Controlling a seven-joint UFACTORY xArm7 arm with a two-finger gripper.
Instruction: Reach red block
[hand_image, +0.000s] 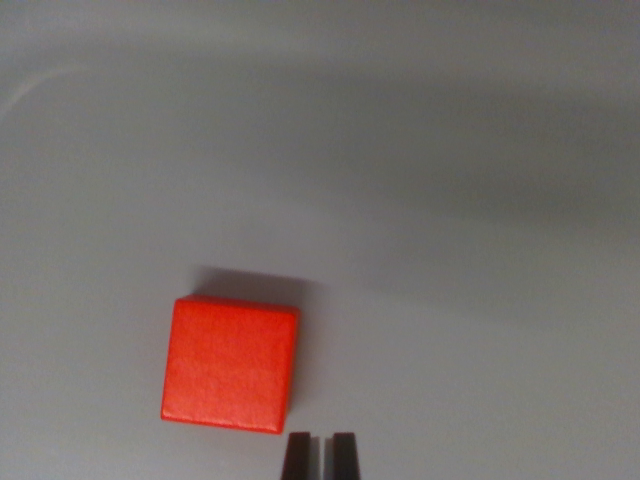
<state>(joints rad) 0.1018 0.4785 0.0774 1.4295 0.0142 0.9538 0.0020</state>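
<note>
A red block lies flat on a plain grey surface, in the lower left of the wrist view. My gripper shows at the bottom edge as two dark fingertips standing close together with only a thin slit between them. It is shut and holds nothing. The fingertips sit just off the block's lower right corner, beside it and not touching it.
The grey surface fills the whole view, with soft shadows across its upper part. No other object is in sight.
</note>
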